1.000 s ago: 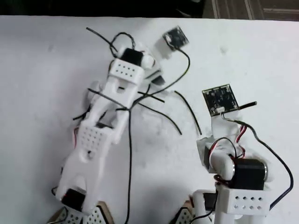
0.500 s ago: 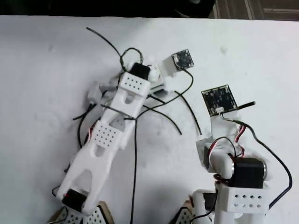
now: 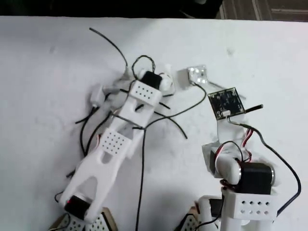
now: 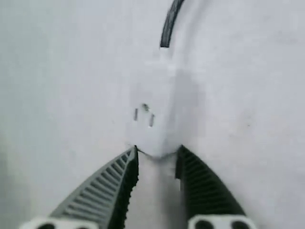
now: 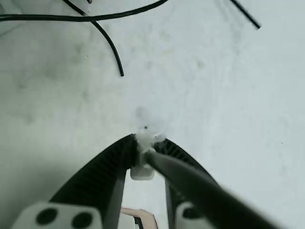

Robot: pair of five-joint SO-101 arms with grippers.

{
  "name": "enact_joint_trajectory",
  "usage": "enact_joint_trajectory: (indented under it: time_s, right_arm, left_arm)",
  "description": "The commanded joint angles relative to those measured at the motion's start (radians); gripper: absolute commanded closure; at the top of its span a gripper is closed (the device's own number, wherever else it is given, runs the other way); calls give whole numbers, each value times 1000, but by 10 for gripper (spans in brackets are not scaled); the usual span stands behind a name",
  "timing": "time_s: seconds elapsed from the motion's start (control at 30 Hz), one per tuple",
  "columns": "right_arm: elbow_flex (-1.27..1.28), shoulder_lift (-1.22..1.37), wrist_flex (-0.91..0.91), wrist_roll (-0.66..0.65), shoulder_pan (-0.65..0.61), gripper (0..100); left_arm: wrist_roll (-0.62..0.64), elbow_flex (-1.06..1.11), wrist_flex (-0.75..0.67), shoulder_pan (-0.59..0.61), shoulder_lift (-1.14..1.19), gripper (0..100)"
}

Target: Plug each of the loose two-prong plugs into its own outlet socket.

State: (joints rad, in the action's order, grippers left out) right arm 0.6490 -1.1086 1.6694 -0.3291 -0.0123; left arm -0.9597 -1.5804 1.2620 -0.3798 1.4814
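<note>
The left tool [image 4: 156, 155] is clamped on the near end of a white socket [image 4: 157, 109] lying on the surface [image 4: 248, 71], black cord [image 4: 169, 24] at its far end. The right tool [image 5: 145, 148] is clamped on a small white plug [image 5: 143, 171]

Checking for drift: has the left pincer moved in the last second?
Yes. The left pincer moved: in the high view its wrist camera swung rightward, closing on the right arm's unmoved camera board.
</note>
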Motion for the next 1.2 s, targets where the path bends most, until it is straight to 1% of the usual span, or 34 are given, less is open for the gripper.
enact_joint_trajectory:
  time_s: [0.0, 0.13, 0.23, 0.27, 0.33, 0.37, 0.4, 0.43, 0.47, 0.53, 0.57, 0.7, 0.77, 1.07, 1.17]
  right_arm:
    - [-3, -8, -15, -11, 13, 981]
    - [-3, -8, -15, -11, 13, 981]
    - [-3, -8, -15, -11, 13, 981]
    - [-3, -8, -15, -11, 13, 981]
    - [-3, -8, -15, -11, 13, 981]
    - [-3, -8, -15, -11, 13, 981]
    - [-3, -8, -15, -11, 13, 981]
    - [-3, -8, -15, -11, 13, 981]
    - [-3, -8, -15, -11, 13, 981]
    - [-3, -8, -15, -11, 13, 981]
    - [-3, -8, -15, -11, 12, 981]
    - [-3, -8, -15, -11, 10, 981]
    - [-3, -8, -15, -11, 10, 981]
    - [-3, -8, -15, -11, 13, 981]
    - [-3, -8, -15, -11, 13, 981]
  left_arm:
    - [-25, -97, 110, 4, 10, 967]
    - [-26, -91, 195, 2, -25, 976]
    - [-23, -91, 215, -2, -53, 968]
    - [-20, -91, 213, -2, -61, 953]
    - [-11, -91, 212, -2, -67, 886]
    - [21, -89, 209, -2, -68, 840]
    - [80, -89, 196, -2, -68, 797]
    - [157, -89, 178, -2, -68, 763]
    - [244, -89, 153, -2, -70, 750]
    - [382, -89, 89, -1, -76, 760]
    - [431, -89, 52, 1, -77, 768]
    - [548, -87, -144, 5, -67, 809]
    - [582, -86, -196, 4, -59, 832]
    - [591, -92, -195, 5, -42, 910]
    - [591, -92, -120, -1, -79, 956]
